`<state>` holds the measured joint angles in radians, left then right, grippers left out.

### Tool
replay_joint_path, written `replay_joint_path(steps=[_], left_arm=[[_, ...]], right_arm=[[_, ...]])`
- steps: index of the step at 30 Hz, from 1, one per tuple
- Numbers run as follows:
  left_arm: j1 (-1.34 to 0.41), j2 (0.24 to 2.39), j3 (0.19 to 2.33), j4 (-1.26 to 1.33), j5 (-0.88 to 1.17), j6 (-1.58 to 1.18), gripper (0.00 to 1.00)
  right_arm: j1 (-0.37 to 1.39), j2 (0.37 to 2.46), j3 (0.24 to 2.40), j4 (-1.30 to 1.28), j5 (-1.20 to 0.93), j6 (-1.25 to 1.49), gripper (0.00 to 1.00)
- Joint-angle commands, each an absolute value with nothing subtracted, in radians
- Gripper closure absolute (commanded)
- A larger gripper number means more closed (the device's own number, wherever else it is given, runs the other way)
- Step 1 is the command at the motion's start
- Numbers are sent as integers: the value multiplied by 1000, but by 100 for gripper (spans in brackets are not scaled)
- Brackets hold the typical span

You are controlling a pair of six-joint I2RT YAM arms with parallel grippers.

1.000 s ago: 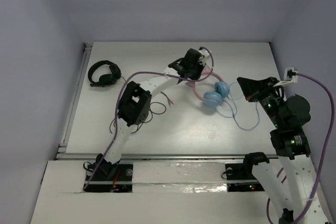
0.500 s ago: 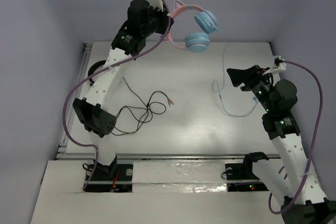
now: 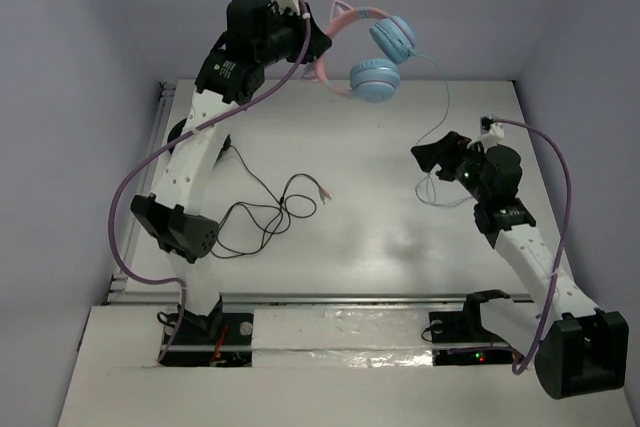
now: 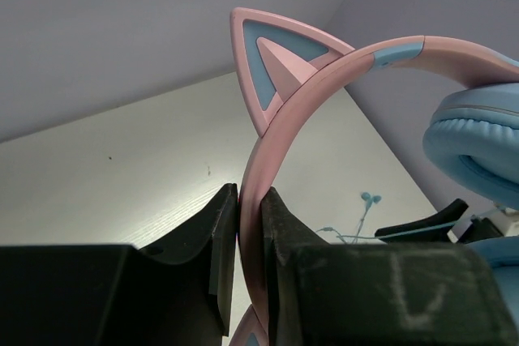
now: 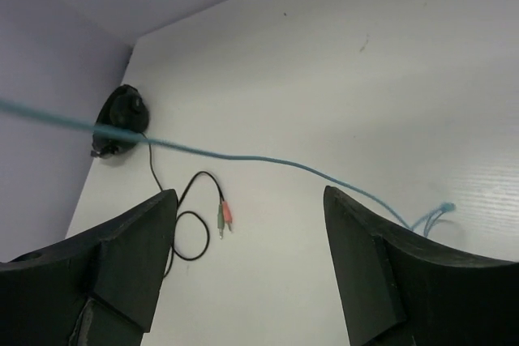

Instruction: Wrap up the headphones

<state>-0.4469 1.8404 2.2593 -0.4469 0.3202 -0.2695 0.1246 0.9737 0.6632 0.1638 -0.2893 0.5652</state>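
The headphones [image 3: 373,79] hang in the air above the table's far edge. My left gripper [image 3: 316,43] is shut on their pink cat-ear headband [image 4: 324,79], and a light blue earcup [image 4: 478,143] shows at the right. Their thin light blue cable [image 3: 447,97] drops from the earcups to a loose loop on the table [image 3: 440,197]. My right gripper [image 3: 432,154] stands open at mid-right, well above the table. In the right wrist view the cable [image 5: 268,160] runs across just beyond my open right gripper [image 5: 247,192], with nothing held. The cable's plug end [image 5: 442,210] lies on the table.
All-black headphones [image 3: 184,133] lie at the far left, partly behind my left arm. Their black cable [image 3: 270,209] curls over the table's left middle and ends in pink and green plugs [image 5: 224,216]. Walls close the table at the back and sides.
My left gripper has lifted the headphones off the table, up and back to the left. The cable now hangs down. My right gripper has opened and moved left toward the cable.
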Motion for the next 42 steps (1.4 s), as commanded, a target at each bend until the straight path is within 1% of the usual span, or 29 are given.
replay_joint_path(steps=[1, 4, 10, 12, 17, 21, 24, 25, 27, 28, 29, 30, 31, 33, 34, 36, 37, 38, 40, 41, 42], left_arm=[[-439, 1724, 2289, -361, 370, -353, 100], [-439, 1712, 2295, -356, 393, -373, 100], [-439, 1672, 2293, -345, 406, -400, 100], [-439, 1657, 2296, -341, 403, -406, 100], [-439, 1637, 2315, -337, 426, -433, 100], [-439, 1632, 2315, -341, 423, -436, 100], [-439, 1631, 2315, -337, 402, -433, 100], [-439, 1631, 2315, -336, 393, -433, 100], [-439, 1631, 2313, -327, 393, -439, 100], [-439, 1632, 2313, -325, 388, -442, 100], [-439, 1632, 2306, -319, 385, -442, 100], [-439, 1631, 2301, -316, 377, -445, 100], [-439, 1625, 2278, -302, 353, -449, 100], [-439, 1615, 2240, -270, 339, -463, 100], [-439, 1614, 2220, -255, 336, -491, 100], [-439, 1618, 2157, -209, 331, -523, 100], [-439, 1618, 2126, -192, 306, -540, 100], [-439, 1617, 2061, -151, 287, -572, 100], [-439, 1612, 1982, -111, 226, -609, 100], [-439, 1606, 1894, -56, 212, -645, 100], [-439, 1603, 1850, -26, 193, -664, 100]], right_arm=[[118, 997, 638, 304, -258, 546, 22], [118, 1054, 633, 350, -279, 525, 25], [118, 1181, 635, 471, -351, 545, 26], [118, 1216, 646, 491, -385, 551, 29], [118, 1302, 623, 653, -472, 598, 30], [118, 1339, 638, 673, -543, 594, 32], [141, 1347, 618, 687, -552, 604, 42], [141, 1350, 611, 696, -549, 609, 49], [150, 1358, 583, 730, -548, 626, 58], [150, 1359, 571, 745, -534, 635, 70], [150, 1359, 558, 777, -531, 646, 76], [150, 1356, 546, 793, -525, 658, 81], [159, 1348, 522, 814, -514, 679, 88], [176, 1342, 506, 808, -500, 680, 93], [202, 1332, 517, 780, -465, 672, 99], [227, 1316, 551, 639, -414, 652, 100], [236, 1306, 569, 582, -350, 640, 100], [250, 1281, 595, 498, -319, 638, 100], [250, 1261, 620, 422, -255, 638, 100], [262, 1255, 655, 335, -235, 631, 100], [276, 1255, 670, 296, -220, 630, 100]])
